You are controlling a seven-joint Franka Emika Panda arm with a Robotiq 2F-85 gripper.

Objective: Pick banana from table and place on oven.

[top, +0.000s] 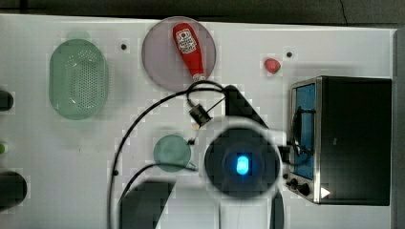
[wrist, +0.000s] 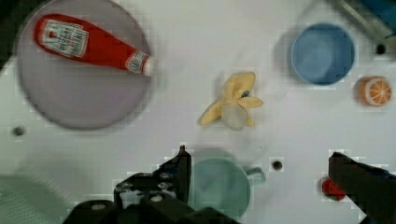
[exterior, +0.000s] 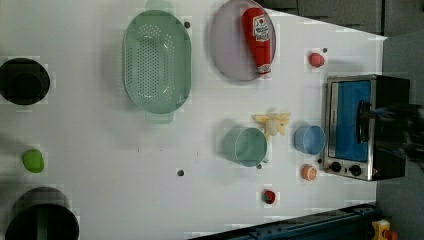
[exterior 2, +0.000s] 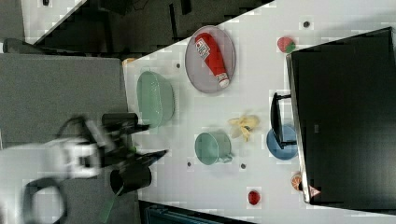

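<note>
Landmark: the boxy toaster oven (exterior: 360, 127) with black top, silver front frame and blue-tinted glass door is taken as reference; places are given as seen in the left view, from the left view's left to its right.
Surface: a large white rectangular tabletop (exterior: 100, 150) with a few small dark round holes is seen carrying all the things.
Black round containers: two (exterior: 22, 81) (exterior: 42, 220) are seen at the far left edge, well apart from the oven.
Green ball: a small lime-green round object (exterior: 33, 160) is placed between those two containers.
Colander: a pale green oval perforated plastic colander (exterior: 156, 61) is set well to the left of the oven.
Plate and bottle: a grey round plate (exterior: 230, 45) is found up and left of the oven, with a red plastic ketchup bottle (exterior: 258, 37) lying on it, cap towards the oven side.
Green cup: a pale green round cup (exterior: 245, 146) with a small handle stands left of the oven.
Banana: a yellow peeled toy banana (exterior: 272, 123) with splayed skin lies on the surface, just beside the green cup and left of the oven door; nothing is holding it.
Blue bowl: a small blue round bowl (exterior: 309, 139) sits just in front of the oven door.
Small fruits: an orange slice (exterior: 309, 172) is near the oven's knobs, a red strawberry-like piece (exterior: 269, 196) below it, a pink-red round piece (exterior: 316, 59) above the oven.
Hand: in the wrist view the black hand (wrist: 259, 170) is held above the green cup with its fingers spread wide apart and nothing between them.
</note>
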